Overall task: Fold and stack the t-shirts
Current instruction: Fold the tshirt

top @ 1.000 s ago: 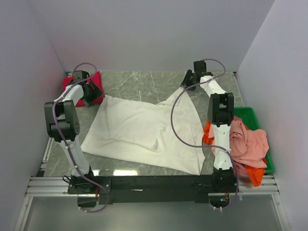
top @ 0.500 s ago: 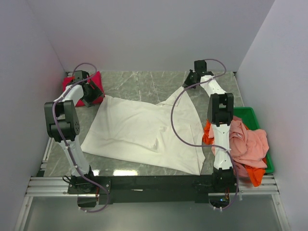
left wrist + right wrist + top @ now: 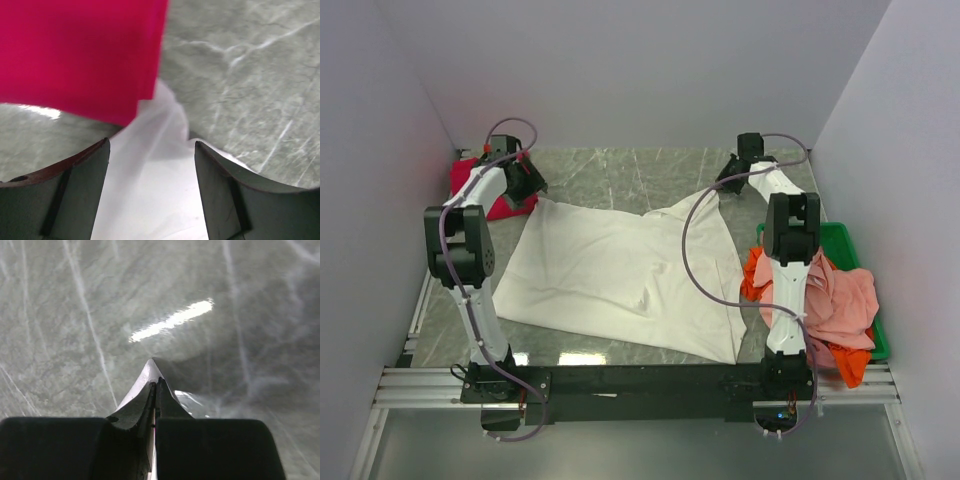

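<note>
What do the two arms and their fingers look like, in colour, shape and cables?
Both the left arm and right arm have white links and black joint housings. A grey-purple cable loops along each. The fingers are black with curved inner edges.

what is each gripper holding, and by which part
The right gripper is shut on the white shirt, pinching its far right corner. The left gripper is open over the far left corner, holding nothing.

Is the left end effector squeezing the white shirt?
No, the left end effector is open, its two fingers spread apart over the white t-shirt.
</note>
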{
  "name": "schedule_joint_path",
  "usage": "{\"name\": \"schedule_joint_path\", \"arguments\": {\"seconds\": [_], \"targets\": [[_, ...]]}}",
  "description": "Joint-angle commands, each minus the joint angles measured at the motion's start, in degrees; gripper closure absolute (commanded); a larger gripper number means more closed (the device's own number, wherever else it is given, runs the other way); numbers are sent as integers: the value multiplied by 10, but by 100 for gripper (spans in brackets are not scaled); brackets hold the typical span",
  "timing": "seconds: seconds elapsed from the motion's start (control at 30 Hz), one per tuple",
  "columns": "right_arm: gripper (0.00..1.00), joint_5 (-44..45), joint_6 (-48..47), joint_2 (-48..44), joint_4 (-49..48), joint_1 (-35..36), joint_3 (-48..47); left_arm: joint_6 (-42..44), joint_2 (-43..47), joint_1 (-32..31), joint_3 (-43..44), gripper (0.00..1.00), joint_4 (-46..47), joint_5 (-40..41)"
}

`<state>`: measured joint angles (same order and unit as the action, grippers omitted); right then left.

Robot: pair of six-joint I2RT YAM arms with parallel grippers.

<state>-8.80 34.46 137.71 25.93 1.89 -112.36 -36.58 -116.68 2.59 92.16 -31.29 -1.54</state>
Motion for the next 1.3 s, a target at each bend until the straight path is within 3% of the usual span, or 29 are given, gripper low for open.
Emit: {"name": "schedule_joint_path", "arguments": {"seconds": [0.0, 0.33, 0.9, 1.27], "targets": [[100, 33, -1, -57, 7, -9, 18, 15, -23, -22, 59, 26, -19, 14], [100, 80, -4, -99, 15, -16, 77, 18, -86, -46, 134, 28, -30, 37], [100, 84, -11, -115, 15, -44, 108, 14, -161, -59, 222, 32, -48, 77], [100, 86, -16, -116, 22, -51, 111, 14, -198, -63, 274, 43, -80, 109]]}}
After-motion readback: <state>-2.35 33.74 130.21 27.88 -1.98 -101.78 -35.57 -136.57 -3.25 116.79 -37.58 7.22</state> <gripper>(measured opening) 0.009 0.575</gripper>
